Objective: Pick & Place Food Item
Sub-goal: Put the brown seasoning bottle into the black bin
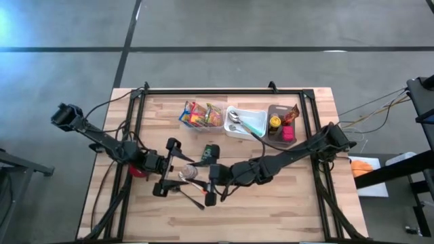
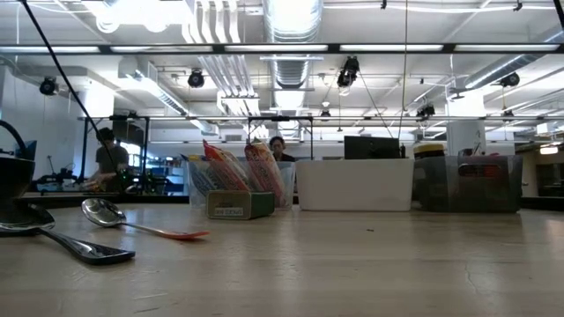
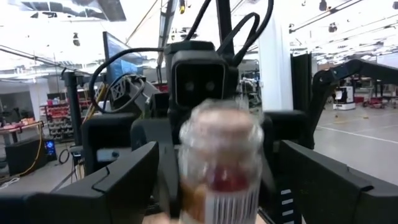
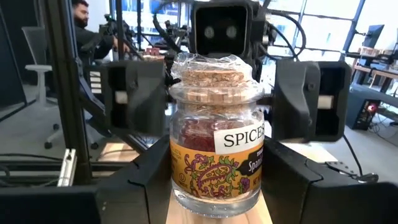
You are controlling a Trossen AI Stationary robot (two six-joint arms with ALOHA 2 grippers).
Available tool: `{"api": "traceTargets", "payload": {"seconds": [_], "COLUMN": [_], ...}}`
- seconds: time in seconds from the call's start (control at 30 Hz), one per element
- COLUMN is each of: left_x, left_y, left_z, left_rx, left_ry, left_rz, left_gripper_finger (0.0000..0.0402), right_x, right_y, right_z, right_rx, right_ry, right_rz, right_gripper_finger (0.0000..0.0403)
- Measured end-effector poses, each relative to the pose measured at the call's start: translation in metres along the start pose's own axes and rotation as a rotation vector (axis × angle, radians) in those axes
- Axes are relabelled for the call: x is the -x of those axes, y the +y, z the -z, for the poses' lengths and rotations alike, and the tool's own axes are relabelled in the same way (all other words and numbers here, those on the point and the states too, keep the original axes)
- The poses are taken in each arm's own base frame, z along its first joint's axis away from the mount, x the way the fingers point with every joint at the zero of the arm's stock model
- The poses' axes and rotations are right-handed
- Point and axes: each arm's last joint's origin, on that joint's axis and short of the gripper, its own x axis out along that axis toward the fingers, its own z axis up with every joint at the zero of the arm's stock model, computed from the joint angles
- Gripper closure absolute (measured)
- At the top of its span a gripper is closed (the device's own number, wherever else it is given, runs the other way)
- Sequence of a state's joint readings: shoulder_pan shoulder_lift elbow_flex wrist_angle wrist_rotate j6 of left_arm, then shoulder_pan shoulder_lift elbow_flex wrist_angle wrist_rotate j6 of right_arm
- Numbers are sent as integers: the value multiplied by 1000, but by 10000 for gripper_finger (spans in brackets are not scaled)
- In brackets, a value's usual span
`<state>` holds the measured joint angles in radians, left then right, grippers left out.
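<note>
The food item is a glass spice jar (image 4: 214, 155) with a cork lid under clear wrap and a yellow label. It stands upright between my two grippers over the middle of the table (image 1: 190, 173). My right gripper (image 1: 207, 179) reaches in from the table's right and is shut on the jar. My left gripper (image 1: 175, 168) faces it from the table's left. It is open, with one finger (image 4: 134, 93) on each side of the lid and a gap to the jar. The jar looks blurred in the left wrist view (image 3: 221, 155). My right gripper pinches the jar's lower glass body (image 4: 169, 183) between its two fingers, one on each side. The fingers come in level from the table's right. The jar stands upright, lid up, lifted clear of the table.
Along the far edge stand a clear box of snack packets (image 1: 201, 115), a white bin with spoons (image 1: 245, 123) and a dark bin with bottles (image 1: 283, 124). A small green box (image 1: 212, 150) lies near the jar. Spoons (image 2: 106, 214) lie on the table below the grippers.
</note>
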<state>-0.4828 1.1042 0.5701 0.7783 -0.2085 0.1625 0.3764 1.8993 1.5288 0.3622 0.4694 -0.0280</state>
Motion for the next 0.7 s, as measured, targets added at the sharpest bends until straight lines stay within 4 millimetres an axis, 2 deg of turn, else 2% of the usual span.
{"api": "traceTargets", "payload": {"seconds": [0.2,0.37,0.7], "left_x": [0,-1,-15], "left_y": [0,-1,-4], "left_z": [-1,1,4], "left_rx": [6,7,6], "left_ry": [-9,-3,1], "left_rz": [10,11,11], "left_gripper_finger": [69,69,69], "right_x": [-7,-9,-11], "right_y": [1,-3,-3], "right_z": [9,8,9], "right_rx": [2,-11,-20], "right_ry": [-3,-25,-31], "right_rz": [-4,-49,-69], "right_gripper_finger": [219,219,219]}}
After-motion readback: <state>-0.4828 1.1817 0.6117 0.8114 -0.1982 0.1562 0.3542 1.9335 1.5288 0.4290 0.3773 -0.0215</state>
